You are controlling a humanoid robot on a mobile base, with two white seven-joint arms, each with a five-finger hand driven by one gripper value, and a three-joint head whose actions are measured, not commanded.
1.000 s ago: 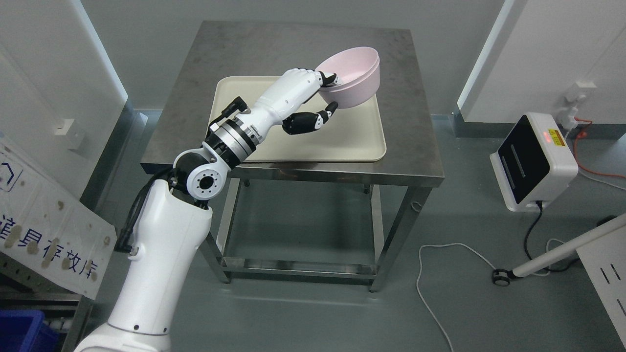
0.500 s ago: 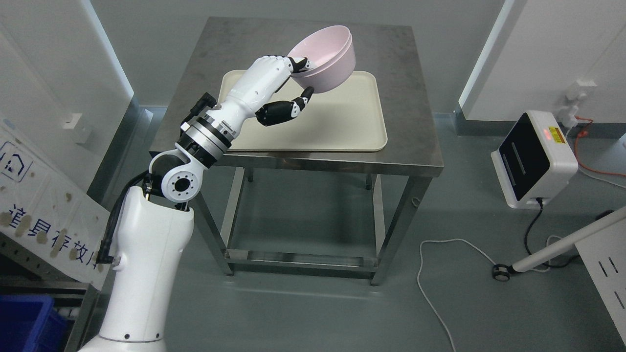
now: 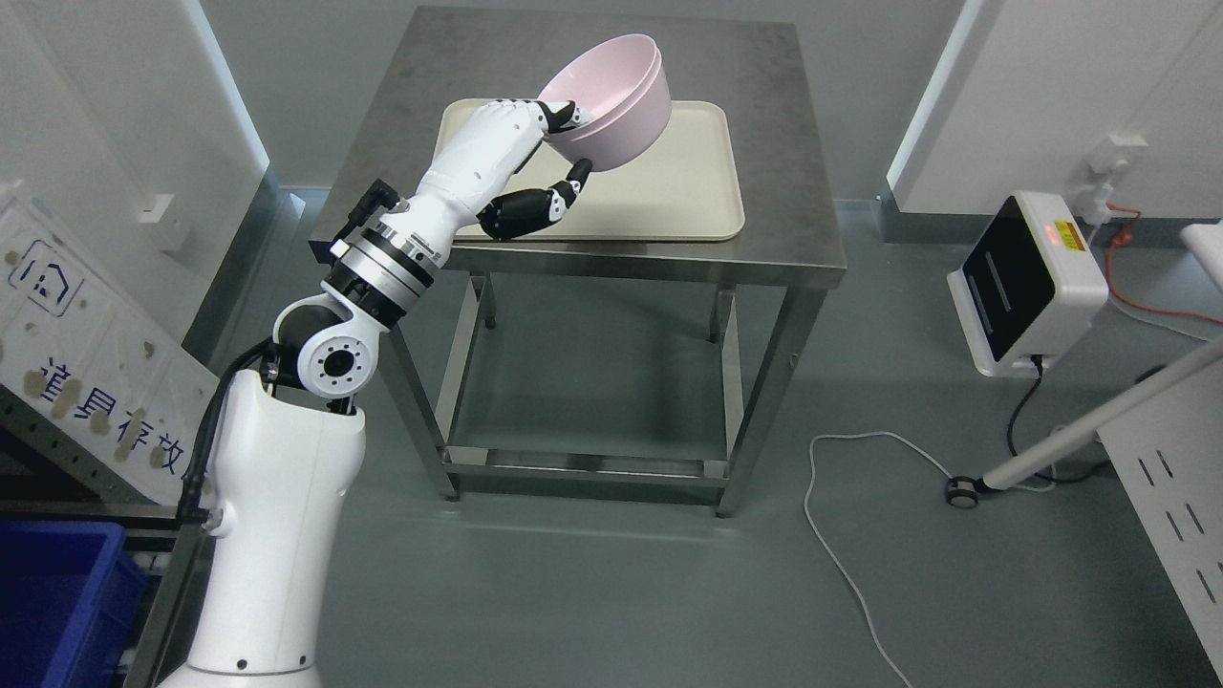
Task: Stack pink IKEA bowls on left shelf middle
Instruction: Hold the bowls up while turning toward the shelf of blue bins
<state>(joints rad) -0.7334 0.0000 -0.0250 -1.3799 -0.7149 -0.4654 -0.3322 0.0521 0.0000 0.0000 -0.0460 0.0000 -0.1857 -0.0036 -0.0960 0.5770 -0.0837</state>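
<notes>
Left hand (image 3: 535, 158) gripping rim of tilted pink bowls (image 3: 611, 100) — a nested pair — above cream tray (image 3: 683, 186) on steel desk (image 3: 783, 143).

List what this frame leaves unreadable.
- Right hand: outside the head view.
- Number of stacked bowls: rims overlap, two seem likely.
- Left hand fingers inside the bowls: hidden by the rim.
- Target shelf: cut by the left edge, levels unseen.
- Bin: cropped by the corner.

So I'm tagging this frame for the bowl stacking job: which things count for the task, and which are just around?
Part of the job:
- pink bowls, nested and tilted
- left hand, gripping their rim

Just around:
- cream tray
- steel table
- blue bin
- white box with black screen
- floor cable
</notes>
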